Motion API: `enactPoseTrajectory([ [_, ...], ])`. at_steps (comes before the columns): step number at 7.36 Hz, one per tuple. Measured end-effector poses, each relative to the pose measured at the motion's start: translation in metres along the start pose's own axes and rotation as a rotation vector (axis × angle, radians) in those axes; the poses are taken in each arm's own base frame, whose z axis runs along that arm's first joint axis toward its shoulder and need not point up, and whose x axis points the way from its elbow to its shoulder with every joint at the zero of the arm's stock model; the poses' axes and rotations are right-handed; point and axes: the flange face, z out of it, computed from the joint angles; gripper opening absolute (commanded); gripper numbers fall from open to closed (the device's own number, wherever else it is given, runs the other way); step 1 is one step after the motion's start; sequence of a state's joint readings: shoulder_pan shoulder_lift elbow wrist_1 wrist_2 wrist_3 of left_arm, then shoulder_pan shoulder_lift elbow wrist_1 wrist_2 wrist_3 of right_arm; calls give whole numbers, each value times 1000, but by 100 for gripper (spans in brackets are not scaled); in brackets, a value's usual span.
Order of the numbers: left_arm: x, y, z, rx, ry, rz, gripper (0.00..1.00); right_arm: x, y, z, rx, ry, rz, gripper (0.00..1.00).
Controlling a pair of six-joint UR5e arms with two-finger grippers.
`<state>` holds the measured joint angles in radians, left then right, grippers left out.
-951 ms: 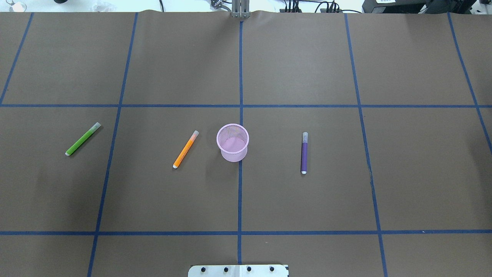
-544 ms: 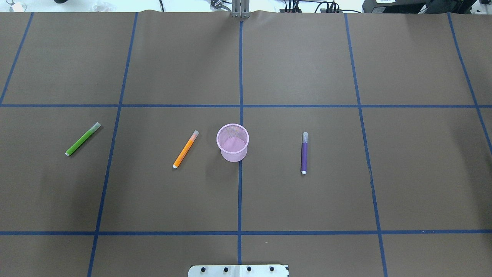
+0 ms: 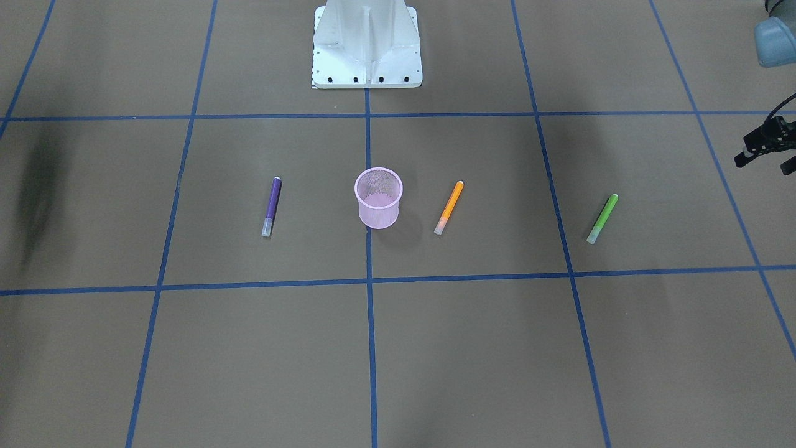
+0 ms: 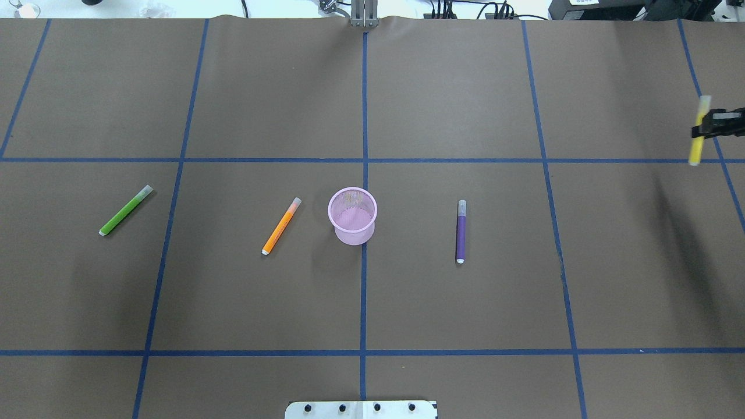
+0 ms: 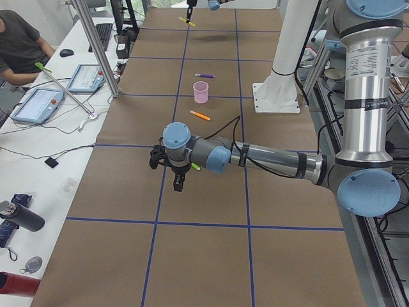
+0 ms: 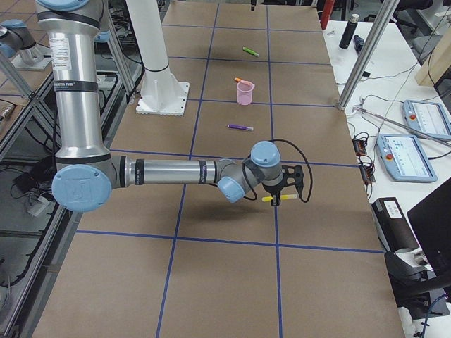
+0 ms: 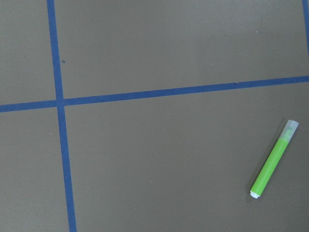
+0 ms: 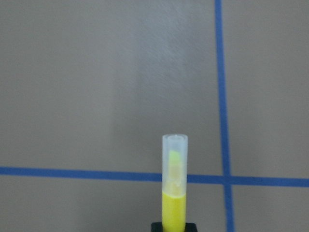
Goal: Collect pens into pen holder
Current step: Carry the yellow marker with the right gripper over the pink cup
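Three pens lie flat in the front view: purple pen (image 3: 271, 206), orange pen (image 3: 449, 207), green pen (image 3: 602, 218). The pen holder (image 3: 378, 198) stands upright between purple and orange. Left gripper (image 3: 763, 160) spread, empty. Overhead: right gripper (image 4: 703, 129) clamps the yellow pen (image 4: 695, 150), far right.

- the right arm (image 6: 169, 171) reaches out level and low from its elbow joint, with the wrist bent so that the right gripper (image 4: 705, 128) points down.
- the right gripper's jaws are clamped across the yellow pen (image 4: 694, 148), which lies crosswise between them and sticks out on both sides of the fingers; its pale cap end is the longer side.
- the left arm (image 5: 268, 160) also reaches out level and low, with its wrist turned down.
- the left gripper (image 3: 760, 163) hangs with its two black fingers spread apart and nothing between them.
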<state>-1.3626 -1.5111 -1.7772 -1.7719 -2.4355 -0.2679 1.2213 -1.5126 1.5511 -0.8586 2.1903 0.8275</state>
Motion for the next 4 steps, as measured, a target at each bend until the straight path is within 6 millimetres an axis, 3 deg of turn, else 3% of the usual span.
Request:
enactPoseTrajectory([
  [2,7,3,-6,9,3,12,100,-140,33,9,87,-92,110,0],
  [4,15,4,-13,23,6,28,100,-253,77,9,151,-202,208,0],
])
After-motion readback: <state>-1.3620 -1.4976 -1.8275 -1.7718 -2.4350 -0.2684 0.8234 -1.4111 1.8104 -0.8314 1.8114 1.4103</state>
